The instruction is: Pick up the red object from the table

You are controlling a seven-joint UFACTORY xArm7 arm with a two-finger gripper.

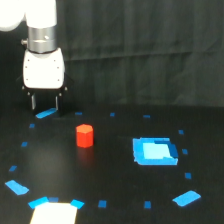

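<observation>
Flat black matte table (115,170) fills the lower frame, dotted with small blue tape marks. Dark curtain backdrop (150,50) behind. White robot arm with a grey metal collar (42,40) at upper left of the exterior view; its gripper (45,102) hangs over the table's far left part, two thin dark fingers pointing down, spread with a clear gap, nothing between them. Large bright blue square patch (155,151) right of centre. Small red-orange stubby hexagonal block (84,136) stands upright on the table, left of the patch, nearer the camera than the gripper and apart from it.
</observation>
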